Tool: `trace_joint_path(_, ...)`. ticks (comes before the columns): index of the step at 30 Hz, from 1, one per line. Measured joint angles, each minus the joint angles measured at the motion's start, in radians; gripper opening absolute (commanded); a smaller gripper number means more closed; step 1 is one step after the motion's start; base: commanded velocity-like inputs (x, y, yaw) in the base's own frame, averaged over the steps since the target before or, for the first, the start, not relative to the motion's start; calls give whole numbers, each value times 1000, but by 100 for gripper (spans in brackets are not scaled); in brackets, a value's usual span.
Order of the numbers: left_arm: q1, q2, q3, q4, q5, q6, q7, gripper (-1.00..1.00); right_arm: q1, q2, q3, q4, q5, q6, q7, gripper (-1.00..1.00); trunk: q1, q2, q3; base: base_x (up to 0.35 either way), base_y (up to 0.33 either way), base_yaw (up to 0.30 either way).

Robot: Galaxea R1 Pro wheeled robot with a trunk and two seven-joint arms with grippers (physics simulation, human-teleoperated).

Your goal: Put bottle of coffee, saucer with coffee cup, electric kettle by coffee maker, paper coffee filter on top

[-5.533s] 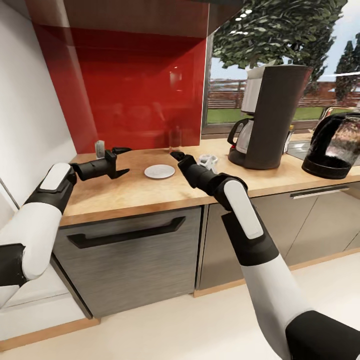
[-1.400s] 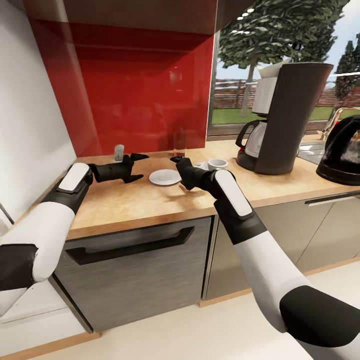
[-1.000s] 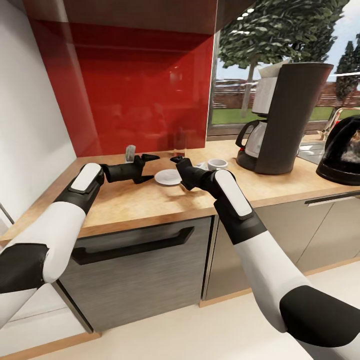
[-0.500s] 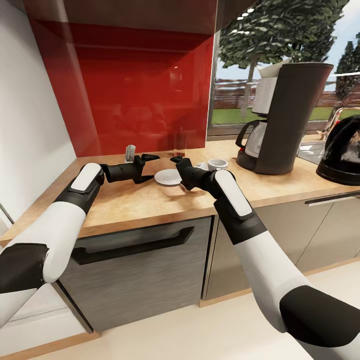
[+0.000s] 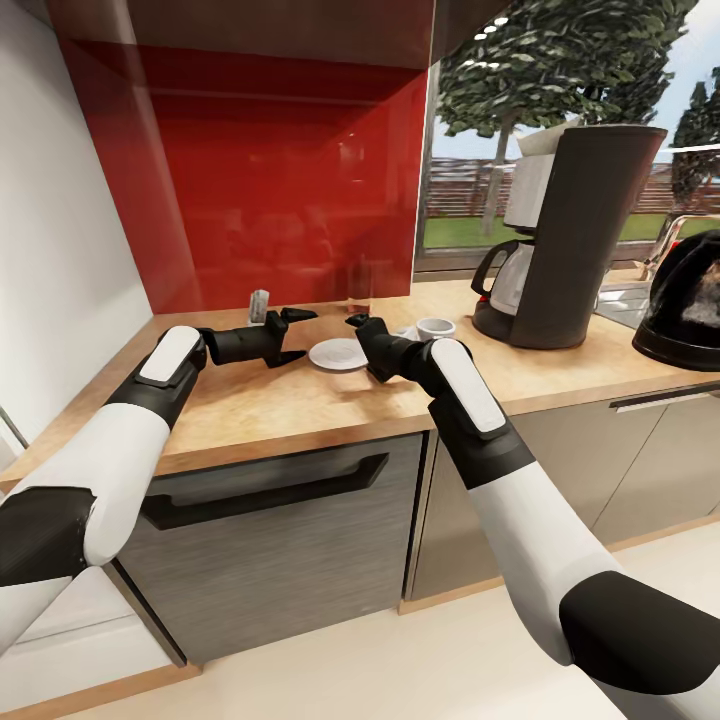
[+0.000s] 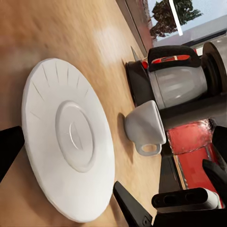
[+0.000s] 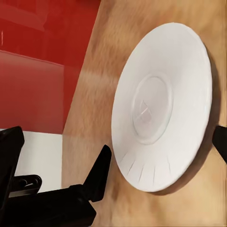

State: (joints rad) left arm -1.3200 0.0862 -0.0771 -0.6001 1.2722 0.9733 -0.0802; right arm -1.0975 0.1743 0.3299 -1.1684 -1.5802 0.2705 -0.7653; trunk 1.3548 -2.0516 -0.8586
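Observation:
The white saucer (image 5: 338, 353) lies flat on the kitchen countertop (image 5: 300, 405). My left gripper (image 5: 297, 336) is open, its fingertips just off the saucer's left rim. My right gripper (image 5: 362, 342) is open at the right rim, facing the left one. The left wrist view shows the saucer (image 6: 66, 137), the coffee cup (image 6: 144, 127) and the right gripper (image 6: 184, 203) beyond. The saucer (image 7: 161, 109) also appears in the right wrist view. The coffee cup (image 5: 434, 328) stands upright between saucer and coffee maker (image 5: 575, 235), which carries the paper coffee filter (image 5: 543, 139). The electric kettle (image 5: 690, 300) stands at the right. The bottle of coffee is hidden.
A small grey shaker (image 5: 258, 303) and a clear glass (image 5: 358, 285) stand at the back by the red splashback (image 5: 280, 180). A white wall (image 5: 60, 250) closes the counter's left end. A sink tap (image 5: 665, 240) rises behind the kettle. Dark cabinet fronts (image 5: 260, 520) run below.
Over the last 1.4 s my left gripper stayed almost still beside the saucer's rim. The right gripper shifted only slightly. Saucer and cup have not moved.

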Motion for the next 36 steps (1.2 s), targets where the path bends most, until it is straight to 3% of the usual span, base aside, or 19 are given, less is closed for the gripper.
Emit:
trace_joint_path(8, 0, 1, 1, -1, 0, 0, 0, 100, 0, 0, -1, -61, -2, -5, -106, 100, 0, 0, 0, 0, 0, 0)
trace_joint_path(12, 0, 2, 1, -1, 0, 1, 0, 100, 0, 0, -1, -71, -2, -5, -127, 100, 0, 0, 0, 0, 0, 0)
trace_joint_path(23, 0, 2, 2, -2, 0, 1, 0, 100, -1, 0, -1, -58, -2, -3, -137, 100, 0, 0, 0, 0, 0, 0)
trace_joint_path(36, 0, 2, 2, -3, 0, 1, 0, 100, -35, 0, 0, 43, -3, -3, -128, 100, 0, 0, 0, 0, 0, 0)
